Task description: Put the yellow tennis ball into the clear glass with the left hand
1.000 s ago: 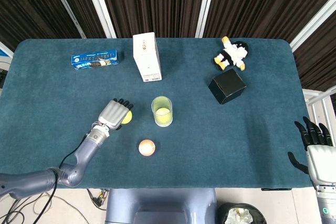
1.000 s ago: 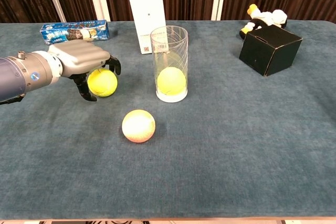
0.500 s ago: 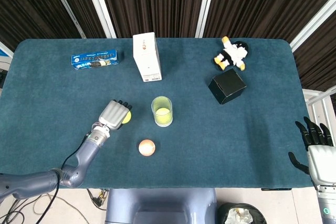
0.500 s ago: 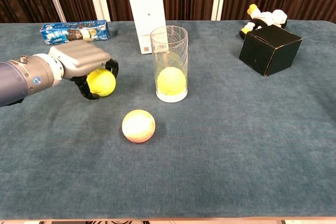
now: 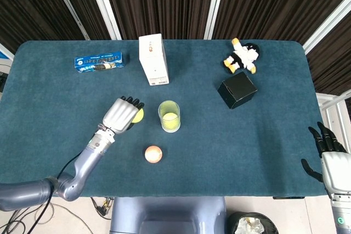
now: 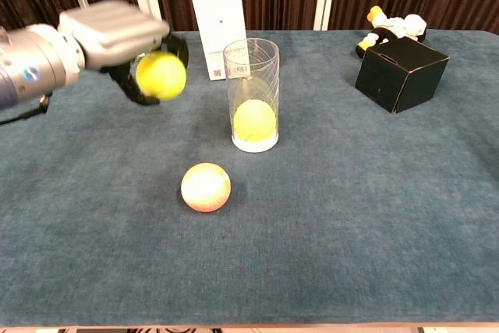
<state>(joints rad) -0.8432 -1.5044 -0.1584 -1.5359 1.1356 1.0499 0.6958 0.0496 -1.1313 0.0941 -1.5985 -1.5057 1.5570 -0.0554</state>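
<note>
My left hand grips the yellow tennis ball from the side and holds it in the air, left of the clear glass. In the head view the left hand covers most of the ball, beside the glass. The glass stands upright on the table with another yellow ball inside it. My right hand hangs off the table's right front corner, fingers spread, holding nothing.
An orange-pink ball lies in front of the glass. A white carton stands behind it, a blue packet at back left. A black box and a plush toy sit at back right.
The left hand closed around the yellow tennis ball on the table and has lifted it up and slightly toward the glass. The right hand has not moved.
</note>
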